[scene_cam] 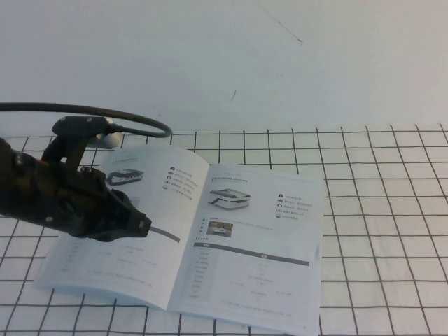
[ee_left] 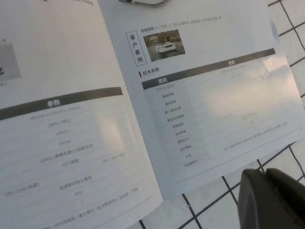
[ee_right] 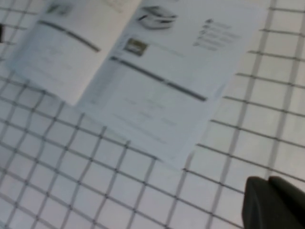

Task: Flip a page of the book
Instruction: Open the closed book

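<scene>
Open book flat on gridded bench. Left end effector over left page, clamped narrow, seen best from high. Right end effector shut, off book's corner. Chinese table headings sharp only at left wrist.

A white cloth printed with a grid of thin dark lines covers the table. Beyond the cloth's far edge lies a plain white surface, bare but for a few faint dark scratch marks. A small white rounded part of the left arm shows near the cloth's far left edge.
</scene>
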Controlling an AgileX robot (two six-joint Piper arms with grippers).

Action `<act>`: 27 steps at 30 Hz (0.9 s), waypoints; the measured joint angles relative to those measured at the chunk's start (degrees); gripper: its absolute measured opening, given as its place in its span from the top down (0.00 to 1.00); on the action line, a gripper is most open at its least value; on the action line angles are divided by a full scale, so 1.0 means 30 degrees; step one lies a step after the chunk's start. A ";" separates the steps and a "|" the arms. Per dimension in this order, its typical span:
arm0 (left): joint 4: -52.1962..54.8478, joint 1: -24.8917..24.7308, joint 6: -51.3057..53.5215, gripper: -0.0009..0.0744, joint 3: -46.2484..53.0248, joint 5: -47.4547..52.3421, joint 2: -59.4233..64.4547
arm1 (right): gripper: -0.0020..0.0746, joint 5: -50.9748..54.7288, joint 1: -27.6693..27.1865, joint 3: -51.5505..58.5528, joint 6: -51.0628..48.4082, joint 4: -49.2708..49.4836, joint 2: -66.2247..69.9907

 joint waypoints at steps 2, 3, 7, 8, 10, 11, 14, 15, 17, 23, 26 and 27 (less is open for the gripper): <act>0.0012 -0.0294 0.0045 0.99 0.0000 0.0078 0.0369 | 0.98 0.0522 0.0000 -0.0030 -0.1515 0.2142 0.1393; 0.0012 -0.0448 0.0045 0.99 0.0000 0.0078 0.0496 | 0.98 0.0827 0.0000 -0.0030 -0.2213 0.3184 0.2333; 0.0601 -0.1336 -0.0879 0.99 0.0000 -0.0666 0.0946 | 0.90 0.1085 0.0627 -0.0030 -0.3758 0.4740 0.5063; 0.0911 -0.1494 -0.1270 0.99 0.0000 -0.1093 0.0997 | 0.87 0.0898 0.0889 -0.0030 -0.3882 0.4755 0.5535; 0.1254 -0.1640 -0.1710 0.99 0.0000 -0.1909 0.1155 | 0.78 0.0080 0.1720 -0.0030 -0.4199 0.4932 0.6513; 0.1341 -0.1640 -0.1792 0.99 0.0000 -0.2212 0.1287 | 0.75 -0.0333 0.2192 -0.0030 -0.4283 0.5122 0.6840; 0.1461 -0.1640 -0.1836 0.99 -0.0030 -0.2555 0.1851 | 0.62 -0.1971 0.3464 -0.0030 -0.4769 0.5655 0.7879; 0.1482 -0.1640 -0.1836 0.99 -0.0030 -0.2555 0.2062 | 0.59 -0.2444 0.3829 -0.0030 -0.4944 0.5820 0.8208; 0.1548 -0.1640 -0.1836 0.99 -0.0030 -0.2555 0.2661 | 0.56 -0.3135 0.4247 -0.0030 -0.5191 0.5955 0.8831; 0.1533 -0.1669 -0.1836 0.99 -0.0030 -0.2945 0.4371 | 0.54 -0.4144 0.4435 -0.0030 -0.6512 0.6375 1.1199; 0.1713 -0.1669 -0.1836 0.99 -0.0043 -0.3391 0.5133 | 0.54 -0.4356 0.4435 -0.0030 -0.7949 0.7399 1.2357; 0.1891 -0.1669 -0.1836 0.99 -0.0073 -0.3538 0.5397 | 0.54 -0.4385 0.4435 -0.0030 -0.8424 0.7804 1.2600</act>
